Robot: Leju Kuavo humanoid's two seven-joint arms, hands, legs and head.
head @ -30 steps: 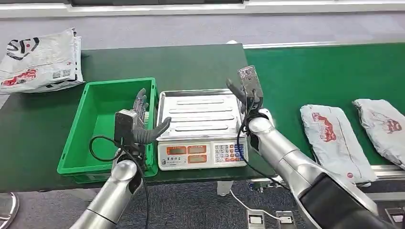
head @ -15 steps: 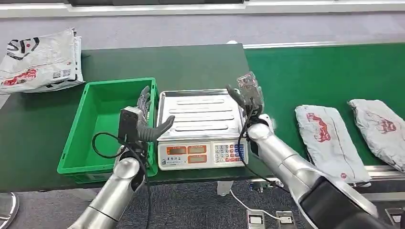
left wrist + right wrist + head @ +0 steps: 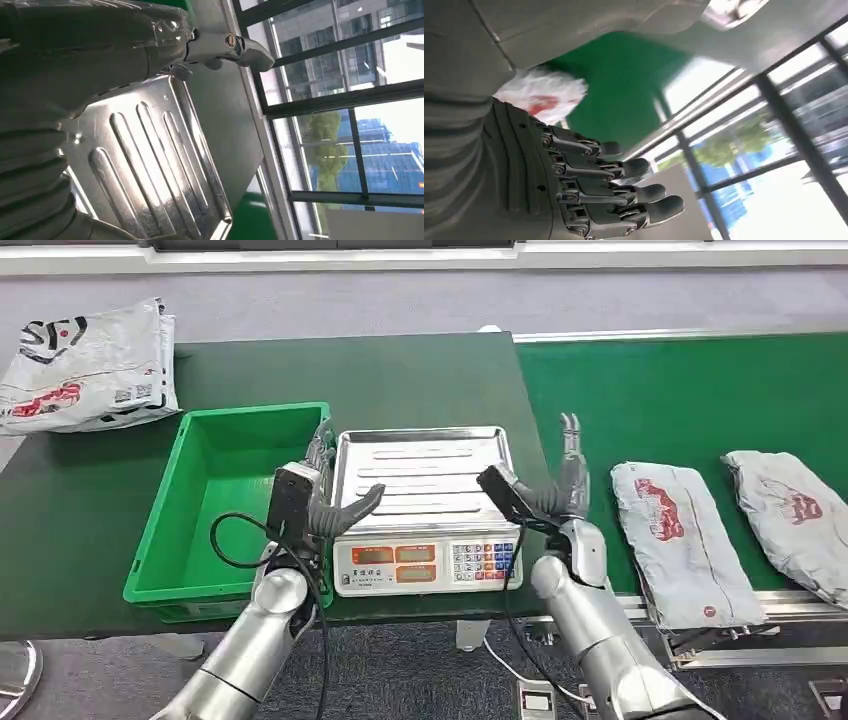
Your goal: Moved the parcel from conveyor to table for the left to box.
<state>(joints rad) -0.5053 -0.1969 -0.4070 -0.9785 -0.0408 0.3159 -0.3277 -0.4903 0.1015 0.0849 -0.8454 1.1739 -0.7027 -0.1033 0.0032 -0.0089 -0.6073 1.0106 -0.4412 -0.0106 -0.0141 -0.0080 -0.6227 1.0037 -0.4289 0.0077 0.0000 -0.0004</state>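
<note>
Two grey plastic parcels with red print lie on the green conveyor (image 3: pixel 650 390): one parcel (image 3: pixel 680 535) nearest the scale, a second parcel (image 3: pixel 790 520) further right. My right hand (image 3: pixel 555 485) stands upright and empty, fingers spread, between the scale and the near parcel; its wrist view shows the extended fingers (image 3: pixel 624 195) and a blurred parcel (image 3: pixel 541 97) behind them. My left hand (image 3: pixel 320 495) is open beside the green box (image 3: pixel 215 505), thumb reaching toward the scale's steel pan (image 3: pixel 150 165).
An electronic scale (image 3: pixel 425 505) with a steel tray sits between box and conveyor on the dark green table (image 3: pixel 350 375). A stack of printed parcels (image 3: pixel 85 365) lies at the table's far left corner. Cables hang from both wrists.
My right hand has dropped lower and swung right, off the scale's corner toward the near parcel, and turned. The left hand shifted slightly right. The parcels drifted left on the belt.
</note>
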